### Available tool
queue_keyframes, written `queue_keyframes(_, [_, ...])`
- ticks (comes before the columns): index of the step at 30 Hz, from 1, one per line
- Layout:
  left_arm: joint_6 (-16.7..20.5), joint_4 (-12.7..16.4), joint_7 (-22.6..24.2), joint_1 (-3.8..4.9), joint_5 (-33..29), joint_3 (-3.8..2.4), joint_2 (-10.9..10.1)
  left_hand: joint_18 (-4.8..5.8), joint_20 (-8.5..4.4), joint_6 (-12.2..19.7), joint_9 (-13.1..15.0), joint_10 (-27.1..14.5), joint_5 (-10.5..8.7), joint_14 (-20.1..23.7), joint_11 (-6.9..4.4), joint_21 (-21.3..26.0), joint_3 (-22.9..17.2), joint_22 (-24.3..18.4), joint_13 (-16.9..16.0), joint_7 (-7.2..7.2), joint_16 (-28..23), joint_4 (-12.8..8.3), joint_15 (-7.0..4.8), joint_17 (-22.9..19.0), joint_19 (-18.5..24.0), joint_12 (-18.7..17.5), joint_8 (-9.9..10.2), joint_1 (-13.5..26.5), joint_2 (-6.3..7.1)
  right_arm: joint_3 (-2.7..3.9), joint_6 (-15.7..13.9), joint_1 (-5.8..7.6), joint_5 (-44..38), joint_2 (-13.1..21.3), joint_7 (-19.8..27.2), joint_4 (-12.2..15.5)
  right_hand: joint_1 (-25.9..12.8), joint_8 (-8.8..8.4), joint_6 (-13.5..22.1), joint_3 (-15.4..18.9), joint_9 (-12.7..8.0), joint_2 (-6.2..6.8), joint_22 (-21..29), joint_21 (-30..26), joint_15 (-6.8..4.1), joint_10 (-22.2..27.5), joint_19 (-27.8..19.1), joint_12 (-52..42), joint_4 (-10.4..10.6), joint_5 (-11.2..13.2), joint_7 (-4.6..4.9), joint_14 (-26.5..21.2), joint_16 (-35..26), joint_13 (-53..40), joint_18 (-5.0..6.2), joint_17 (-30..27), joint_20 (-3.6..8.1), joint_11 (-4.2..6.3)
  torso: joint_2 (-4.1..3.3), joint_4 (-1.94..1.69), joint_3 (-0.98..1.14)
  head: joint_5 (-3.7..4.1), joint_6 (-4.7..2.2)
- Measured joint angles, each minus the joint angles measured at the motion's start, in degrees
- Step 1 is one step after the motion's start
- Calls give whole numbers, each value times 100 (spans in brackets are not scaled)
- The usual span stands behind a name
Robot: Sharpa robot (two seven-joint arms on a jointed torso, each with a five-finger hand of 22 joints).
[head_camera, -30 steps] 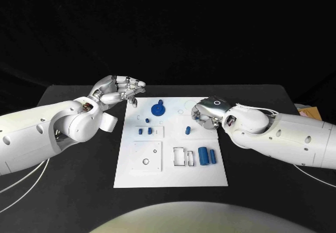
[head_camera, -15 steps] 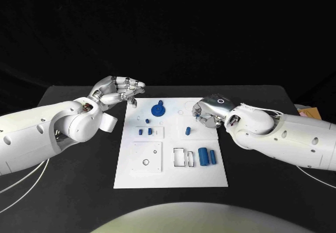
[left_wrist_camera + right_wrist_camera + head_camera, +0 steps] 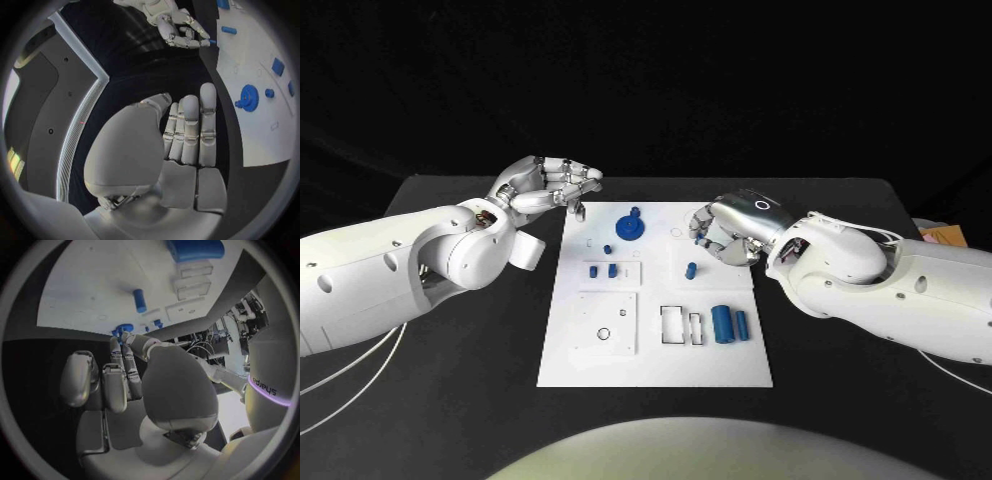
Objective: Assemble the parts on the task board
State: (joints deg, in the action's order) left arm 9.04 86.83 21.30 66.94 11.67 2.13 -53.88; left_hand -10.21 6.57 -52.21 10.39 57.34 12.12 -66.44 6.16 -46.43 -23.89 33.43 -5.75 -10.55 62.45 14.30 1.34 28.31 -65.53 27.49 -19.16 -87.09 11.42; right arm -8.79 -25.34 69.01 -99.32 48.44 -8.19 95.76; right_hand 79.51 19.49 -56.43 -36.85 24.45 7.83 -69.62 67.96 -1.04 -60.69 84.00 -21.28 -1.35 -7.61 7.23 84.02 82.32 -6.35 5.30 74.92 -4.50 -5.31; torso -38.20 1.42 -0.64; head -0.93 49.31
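The task board (image 3: pixel 655 360) is a white plate lying in the middle of the black worktop (image 3: pixel 459 400), its long side running from the near edge toward the far edge. Near the board's far edge stands a blue gear (image 3: pixel 630 226) with a small knob on top, apparently seated on its post; a small blue peg (image 3: pixel 604 248) sits just beside it. Toward the board's left edge, 2 small blue blocks (image 3: pixel 603 270) lie side by side on a raised white panel. Near the middle lies a short blue cylinder (image 3: pixel 691 268), close to the right robot hand. Toward the board's right edge, a thick blue cylinder (image 3: pixel 721 322) and a thinner blue pin (image 3: pixel 741 320) lie next to 2 empty rectangular slots (image 3: pixel 681 324). A second white panel (image 3: pixel 606 320) near the left edge shows open round holes.

The left robot hand (image 3: pixel 554 186) hovers over the worktop just off the board's far left corner, fingers curled inward with nothing visible in them. The right robot hand (image 3: pixel 730 232) hangs over the board's far right part, fingers bent downward; whether it holds anything cannot be told.

Judged from this layout, assembly is at an early stage: the gear looks placed, while several parts lie loose and the slots and holes remain unfilled.
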Motion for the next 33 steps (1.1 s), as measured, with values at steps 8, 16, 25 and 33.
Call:
queue_keyframes(8, [7, -78, -8, 0, -3, 0, 34, 0, 0, 1, 0, 0, 0, 0, 0, 0, 0, 1, 0, -1, 0, 0, 0, 0, 0, 0, 0, 40, 7, 9, 3, 23, 113, -288, 8, 386, 0, -23, 21, 0, -1, 0, 0, 0, 0, 0, 0, 21, 0, 22, 21, 0, 0, 0, 0, 0, 0, 0, 4, -3, 0, -198, -53])
queue_keyframes(16, [19, -184, -9, 1, -24, 0, 103, 1, 0, 19, -1, 0, 0, 0, 0, 0, 0, 0, 0, -19, 0, 0, 0, 0, 0, 0, 0, 46, 1, -21, 43, -119, 143, -767, 28, 369, 0, -39, 37, -16, -1, 0, 1, -1, 0, 0, 0, 57, -17, -7, 37, 0, 0, 0, 0, -1, 0, 0, -2, -7, -13, -536, -26])
queue_keyframes(25, [27, -240, -19, 4, -43, 0, 183, 0, 0, 19, -1, 0, 0, 0, 0, 0, 0, -6, 0, -19, 0, 0, 0, 0, 0, 0, 0, 46, 1, -64, 125, -444, 146, -1116, 66, 219, 0, -46, 37, -15, -2, -1, 1, -1, 0, 0, 0, 39, -17, -8, 37, 0, 0, 0, 0, -1, 0, 0, -2, -7, -13, -852, 61])
queue_keyframes(33, [27, -271, -33, 7, -51, 0, 237, 0, -1, 19, 6, 0, 0, 0, 0, 0, 0, -6, 0, -19, 22, 0, 0, 0, 0, 0, 0, 46, 1, -82, 168, -640, 140, -1244, 87, 94, 6, -46, 37, -15, -3, -6, 2, -1, 1, 0, 0, 38, -17, -32, 37, 0, 0, 0, 0, -2, 0, 0, -1, -3, -10, -1138, 69])
